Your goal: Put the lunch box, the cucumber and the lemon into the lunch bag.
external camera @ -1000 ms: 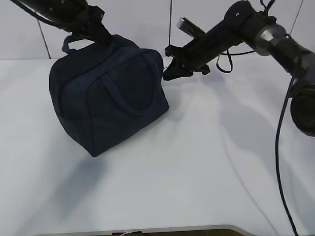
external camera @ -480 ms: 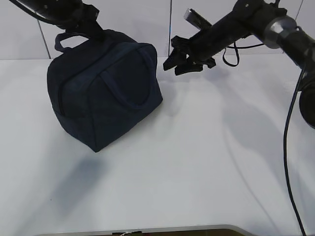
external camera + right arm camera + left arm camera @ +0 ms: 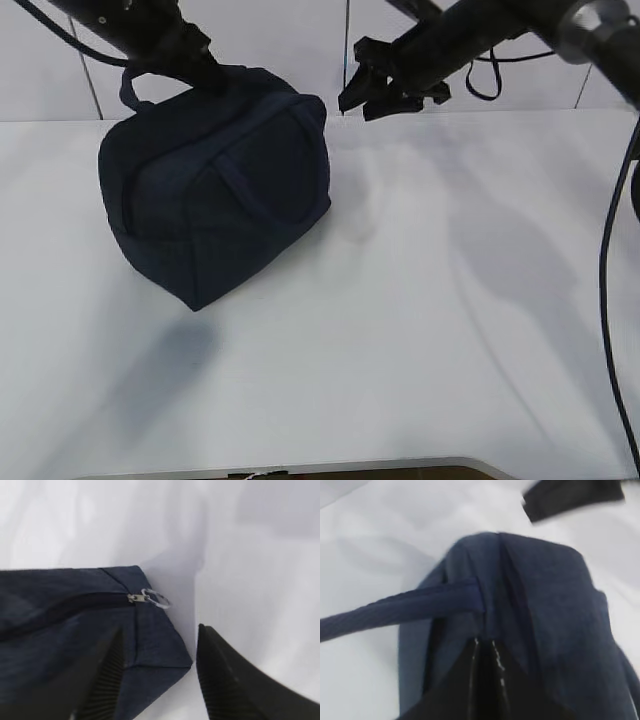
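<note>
A: Where do you stand on the packing?

B: Start at the left. Your left pincer [image 3: 205, 72] is clamped shut on the far-left top of the lunch bag [image 3: 215, 200], by the loop handle [image 3: 395, 607]. The bag hangs from that pincer above the worktop [image 3: 400, 330], left of centre, with its zipper [image 3: 65, 602] drawn closed.

A: And the right side?

B: Your right pincer [image 3: 372, 98] hovers just off the bag's upper right corner, jaws about half apart, gripping nothing. The silver ring pull [image 3: 156, 598] lies free at that corner.

A: So the lunch box, cucumber and lemon?

B: None shows on the worktop. With the bag zipped, you're likely finished, though its inside is hidden.
</note>
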Robot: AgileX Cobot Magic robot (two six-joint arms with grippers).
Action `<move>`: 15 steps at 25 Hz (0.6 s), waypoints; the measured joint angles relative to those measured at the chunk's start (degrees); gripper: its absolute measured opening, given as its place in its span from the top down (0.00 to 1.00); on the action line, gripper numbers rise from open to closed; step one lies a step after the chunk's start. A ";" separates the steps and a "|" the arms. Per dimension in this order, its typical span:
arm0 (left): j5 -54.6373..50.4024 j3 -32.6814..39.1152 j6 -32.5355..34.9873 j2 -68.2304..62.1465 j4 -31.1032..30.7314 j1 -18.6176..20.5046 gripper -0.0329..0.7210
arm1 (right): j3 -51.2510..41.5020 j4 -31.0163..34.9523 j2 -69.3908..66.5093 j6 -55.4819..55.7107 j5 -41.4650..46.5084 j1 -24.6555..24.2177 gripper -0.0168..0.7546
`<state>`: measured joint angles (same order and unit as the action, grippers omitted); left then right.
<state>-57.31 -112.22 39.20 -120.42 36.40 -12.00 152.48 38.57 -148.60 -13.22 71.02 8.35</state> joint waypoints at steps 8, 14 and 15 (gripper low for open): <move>-10.72 -2.93 13.48 -0.73 0.80 -1.84 0.97 | 0.00 -1.88 3.94 0.23 0.32 0.00 0.47; -13.88 -8.15 15.84 -1.07 1.63 0.85 0.97 | 0.00 -2.70 4.66 0.64 0.45 0.00 0.47; -14.18 -8.62 16.16 -1.07 2.05 1.13 0.97 | 0.00 -2.97 4.94 0.64 0.45 0.00 0.47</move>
<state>-71.49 -120.83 55.35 -121.49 38.44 -10.87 152.48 35.61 -143.66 -12.58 71.47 8.35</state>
